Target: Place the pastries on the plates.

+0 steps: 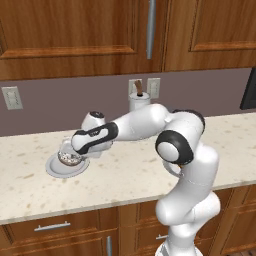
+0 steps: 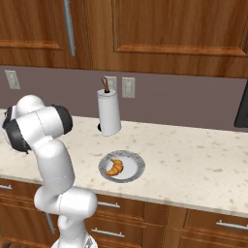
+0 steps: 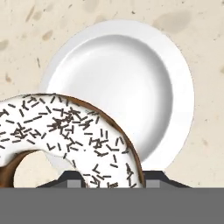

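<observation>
Right now the gripper [image 1: 69,156] is pressed shut on the donut [image 3: 65,131], holding it over the left plate [image 1: 52,171] on the counter [image 1: 130,175]. From the left base cam the donut hangs under the hand, inside the plate's outline; whether it touches the dish or sits just above can't be told.

Key relation: in the hand view the donut fills the lower left, and the plate's hollow [image 3: 118,87] lies up and to the right of it. So the ring looks off-centre w.r.t. the dish, nearer the rim that faces the cam, part of it seeming to overlap bare counter. Ring lies roughly flat, icing side up, hole visible at lower left.

Judgement: next move is prob. a small nudge toward the plate's middle, then lower and release. If let go as is, the donut may land on the rim and tip off.

Other half looks done: the croissant [image 2: 115,167] lies on the second plate [image 2: 135,167], seen from the right base cam, in front of the paper towel holder [image 2: 109,114], well apart from the arm.
</observation>
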You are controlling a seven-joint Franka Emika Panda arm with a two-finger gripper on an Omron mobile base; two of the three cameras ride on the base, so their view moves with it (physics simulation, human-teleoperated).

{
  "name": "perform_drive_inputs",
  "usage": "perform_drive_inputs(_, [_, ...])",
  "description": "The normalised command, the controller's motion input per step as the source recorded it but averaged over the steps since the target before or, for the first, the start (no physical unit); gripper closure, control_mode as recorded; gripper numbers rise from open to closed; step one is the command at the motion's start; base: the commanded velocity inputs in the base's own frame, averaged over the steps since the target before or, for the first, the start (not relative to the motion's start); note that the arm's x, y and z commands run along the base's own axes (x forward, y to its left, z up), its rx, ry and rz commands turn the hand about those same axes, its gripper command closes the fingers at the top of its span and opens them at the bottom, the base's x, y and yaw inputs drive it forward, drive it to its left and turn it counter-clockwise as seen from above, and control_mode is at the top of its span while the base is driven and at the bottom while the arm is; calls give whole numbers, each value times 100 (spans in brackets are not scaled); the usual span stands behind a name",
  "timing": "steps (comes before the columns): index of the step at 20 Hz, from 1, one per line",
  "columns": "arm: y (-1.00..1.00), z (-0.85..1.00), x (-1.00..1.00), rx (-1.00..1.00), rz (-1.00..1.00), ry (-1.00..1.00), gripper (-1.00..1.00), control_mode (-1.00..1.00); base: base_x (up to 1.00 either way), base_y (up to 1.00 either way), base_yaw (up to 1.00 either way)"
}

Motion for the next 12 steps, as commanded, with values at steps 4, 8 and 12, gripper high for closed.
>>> perform_drive_inputs(4, [16, -17, 17, 0, 0, 3, -100, -100, 0, 0, 0])
perform_drive_inputs(8, [0, -25, 8, 0, 0, 0, -100, -100, 0, 0, 0])
perform_drive_inputs(12, [0, -4, 2, 0, 0, -1, -100, -100, 0, 0, 0])
